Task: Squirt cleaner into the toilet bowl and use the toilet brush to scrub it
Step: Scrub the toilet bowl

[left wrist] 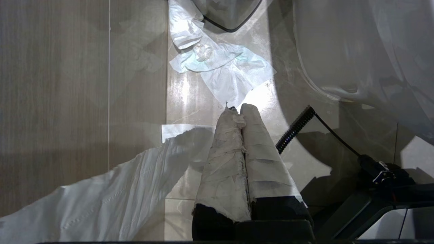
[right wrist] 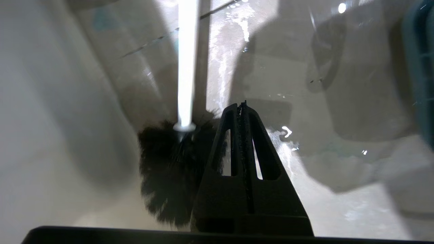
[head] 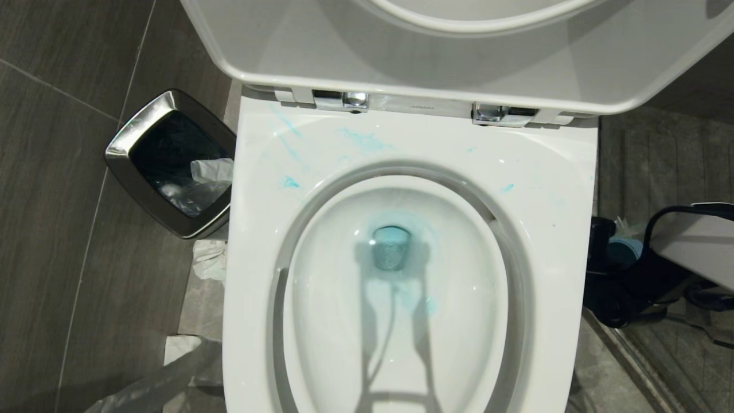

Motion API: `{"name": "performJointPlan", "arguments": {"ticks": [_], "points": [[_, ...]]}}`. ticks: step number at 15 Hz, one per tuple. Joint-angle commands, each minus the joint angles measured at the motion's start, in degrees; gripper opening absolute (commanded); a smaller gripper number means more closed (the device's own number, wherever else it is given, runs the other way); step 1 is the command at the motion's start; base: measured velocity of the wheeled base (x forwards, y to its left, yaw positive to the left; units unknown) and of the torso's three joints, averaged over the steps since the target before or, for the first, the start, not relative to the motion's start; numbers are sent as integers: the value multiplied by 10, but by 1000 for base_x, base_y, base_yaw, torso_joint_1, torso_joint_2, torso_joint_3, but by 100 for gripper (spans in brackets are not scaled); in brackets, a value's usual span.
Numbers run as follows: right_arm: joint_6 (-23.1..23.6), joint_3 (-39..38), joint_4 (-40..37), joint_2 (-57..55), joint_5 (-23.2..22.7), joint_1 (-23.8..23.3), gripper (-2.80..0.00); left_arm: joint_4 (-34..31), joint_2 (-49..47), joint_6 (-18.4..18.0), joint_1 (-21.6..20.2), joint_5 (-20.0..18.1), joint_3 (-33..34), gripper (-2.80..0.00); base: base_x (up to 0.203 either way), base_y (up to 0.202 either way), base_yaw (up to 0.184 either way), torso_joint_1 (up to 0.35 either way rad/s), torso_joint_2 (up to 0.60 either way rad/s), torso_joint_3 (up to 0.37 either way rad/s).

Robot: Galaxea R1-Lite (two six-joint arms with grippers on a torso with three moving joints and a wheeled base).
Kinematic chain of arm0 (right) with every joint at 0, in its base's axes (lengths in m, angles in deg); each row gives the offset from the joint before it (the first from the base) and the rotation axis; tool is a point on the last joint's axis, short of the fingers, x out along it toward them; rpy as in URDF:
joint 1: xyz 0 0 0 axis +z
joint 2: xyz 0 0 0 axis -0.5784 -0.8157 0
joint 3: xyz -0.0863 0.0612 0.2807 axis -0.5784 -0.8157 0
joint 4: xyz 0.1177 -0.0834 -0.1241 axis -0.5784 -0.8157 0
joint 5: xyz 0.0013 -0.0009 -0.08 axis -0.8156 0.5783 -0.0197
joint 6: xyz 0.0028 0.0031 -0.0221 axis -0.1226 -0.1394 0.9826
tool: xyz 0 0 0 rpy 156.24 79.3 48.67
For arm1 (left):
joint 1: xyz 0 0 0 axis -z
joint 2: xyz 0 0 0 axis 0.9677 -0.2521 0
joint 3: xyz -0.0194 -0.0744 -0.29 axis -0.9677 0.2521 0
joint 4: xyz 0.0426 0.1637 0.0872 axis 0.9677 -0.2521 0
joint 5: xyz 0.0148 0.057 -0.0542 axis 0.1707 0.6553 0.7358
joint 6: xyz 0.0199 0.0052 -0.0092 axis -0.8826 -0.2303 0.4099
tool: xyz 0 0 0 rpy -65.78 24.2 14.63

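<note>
The white toilet bowl (head: 545, 189) fills the head view, seat and lid raised. Turquoise cleaner (head: 367, 139) streaks the back rim and tints the drain (head: 391, 235). In the right wrist view the toilet brush (right wrist: 186, 67) lies on wet floor, a white handle with a black bristle head (right wrist: 166, 169). My right gripper (right wrist: 241, 105) is shut and empty, right beside the bristles. A blue holder (right wrist: 418, 67) shows at that view's edge. My left gripper (left wrist: 241, 108), its fingers wrapped in paper, is shut on nothing above the floor beside the toilet's base (left wrist: 356, 51).
A chrome-rimmed bin (head: 172, 160) with a dark liner stands left of the toilet. Crumpled tissue (left wrist: 223, 67) and a long paper strip (left wrist: 101, 196) lie on the floor there. My right arm (head: 694, 241) and dark gear sit right of the toilet.
</note>
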State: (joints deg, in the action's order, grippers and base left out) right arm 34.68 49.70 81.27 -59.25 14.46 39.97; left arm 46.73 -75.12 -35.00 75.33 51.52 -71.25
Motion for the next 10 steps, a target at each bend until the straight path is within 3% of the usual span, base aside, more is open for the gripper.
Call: {"name": "performJointPlan", "arguments": {"ticks": [1,4,7,8,10], "points": [[-17,33,-25,-16,2,0,-280,0,0,-2,0,0,4,-280,0,0,0,0,0,0],[-25,64,-95,-11,18,0,-280,1,0,-2,0,0,4,-280,0,0,0,0,0,0],[-39,79,-108,-8,18,0,-280,1,0,-3,0,-1,4,-280,0,0,0,0,0,0],[-41,85,-125,-6,18,1,0,0,0,-4,0,-1,4,-280,0,0,0,0,0,0],[-43,103,-138,-6,19,0,0,0,0,-4,0,-1,4,-280,0,0,0,0,0,0]]}}
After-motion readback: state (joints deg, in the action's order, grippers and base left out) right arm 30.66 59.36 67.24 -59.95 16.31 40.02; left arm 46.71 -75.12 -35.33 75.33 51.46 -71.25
